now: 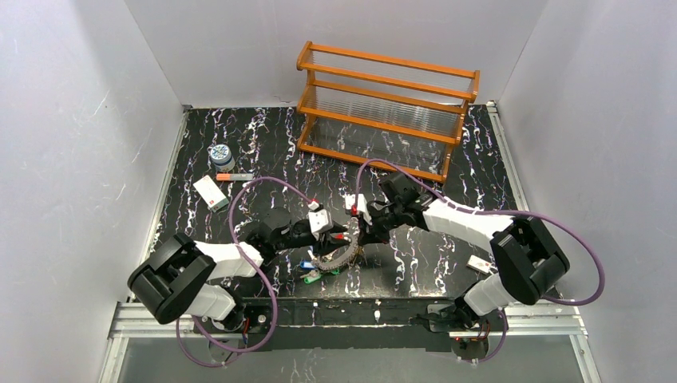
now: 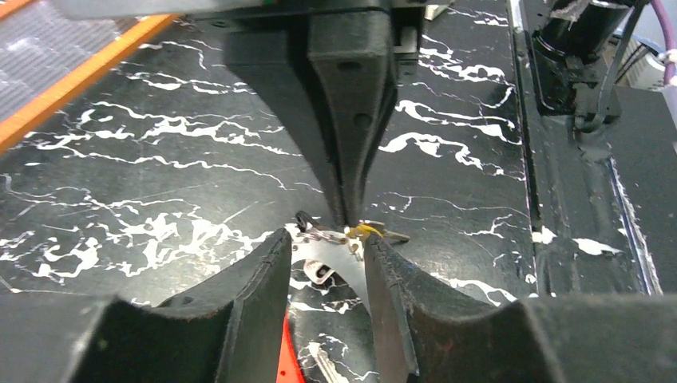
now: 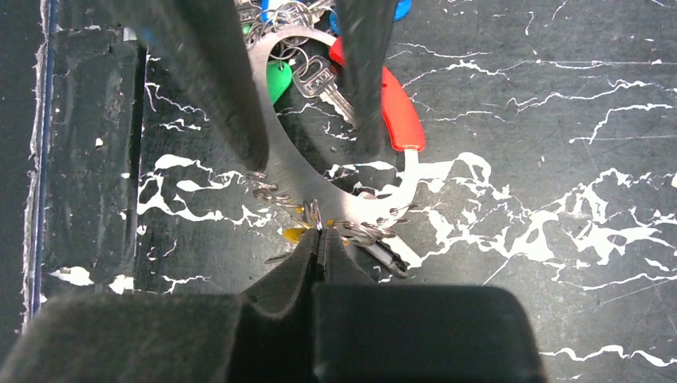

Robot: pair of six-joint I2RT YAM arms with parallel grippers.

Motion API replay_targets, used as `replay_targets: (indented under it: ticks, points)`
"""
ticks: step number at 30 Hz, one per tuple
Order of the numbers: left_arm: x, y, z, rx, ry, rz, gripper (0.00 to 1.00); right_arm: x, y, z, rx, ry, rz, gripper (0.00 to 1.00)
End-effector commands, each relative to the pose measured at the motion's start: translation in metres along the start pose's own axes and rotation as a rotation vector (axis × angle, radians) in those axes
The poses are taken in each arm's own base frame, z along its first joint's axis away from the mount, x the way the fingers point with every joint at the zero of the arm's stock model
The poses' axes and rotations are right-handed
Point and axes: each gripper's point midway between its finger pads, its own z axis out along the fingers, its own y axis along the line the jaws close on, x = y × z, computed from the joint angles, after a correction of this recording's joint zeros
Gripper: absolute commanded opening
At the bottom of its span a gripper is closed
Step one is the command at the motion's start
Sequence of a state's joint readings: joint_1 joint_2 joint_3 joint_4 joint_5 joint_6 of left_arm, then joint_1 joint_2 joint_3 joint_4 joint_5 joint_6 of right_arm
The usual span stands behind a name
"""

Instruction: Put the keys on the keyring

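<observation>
rack [image 1: 383, 120] rear ctr | jar [image 1: 221, 154] / stick [image 1: 235, 176] / card [image 1: 211, 192] rear L

Left fingers [image 3: 214, 80] parted, right fingers [image 3: 297, 267] tight around keyring [image 3: 281, 169]

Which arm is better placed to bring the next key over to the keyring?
Left, probably. The right gripper is pinched shut on the yellow key at the rim of the keyring, so occupied; the left gripper stands open over the ring, with the green key close by.

Left fingers [image 2: 239, 307] parted; right fingers [image 3: 297, 270] pinched shut
</observation>
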State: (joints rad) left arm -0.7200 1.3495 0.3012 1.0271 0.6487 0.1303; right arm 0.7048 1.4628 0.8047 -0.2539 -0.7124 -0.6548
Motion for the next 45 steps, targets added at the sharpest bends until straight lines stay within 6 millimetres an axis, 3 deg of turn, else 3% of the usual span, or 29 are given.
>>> replay_targets:
  ticks: [1, 7, 16, 27, 30, 36, 37, 42, 45]
  points:
    - [-0.003, -0.012, 0.008, 0.077, -0.006, 0.006, 0.36, -0.017, -0.005, 0.003, -0.006, -0.002, -0.019, 0.01]
    - [0.012, -0.019, 0.01, 0.096, 0.033, -0.027, 0.29, -0.03, -0.001, 0.009, -0.03, -0.038, -0.031, 0.01]
    - [0.03, -0.011, 0.013, 0.041, 0.089, -0.078, 0.19, -0.041, 0.003, 0.011, -0.045, -0.068, -0.048, 0.01]
    - [0.042, -0.014, 0.016, 0.062, 0.134, -0.088, 0.12, -0.048, 0.003, 0.012, -0.052, -0.089, -0.056, 0.01]
    - [0.045, -0.014, 0.016, 0.061, 0.145, -0.089, 0.0, -0.049, 0.003, 0.012, -0.052, -0.091, -0.057, 0.01]
    - [0.042, -0.009, 0.012, 0.024, 0.144, -0.081, 0.0, -0.046, -0.006, 0.012, -0.004, -0.076, -0.033, 0.02]
    - [0.041, -0.008, 0.011, 0.014, 0.143, -0.081, 0.0, -0.047, -0.008, 0.011, 0.006, -0.076, -0.031, 0.03]
    - [0.032, -0.005, 0.005, -0.024, 0.119, -0.07, 0.0, -0.06, -0.015, 0.004, 0.059, -0.143, -0.03, 0.28]
    - [0.025, -0.009, 0.002, -0.018, 0.098, -0.058, 0.0, -0.072, -0.02, -0.007, 0.088, -0.232, -0.044, 0.36]
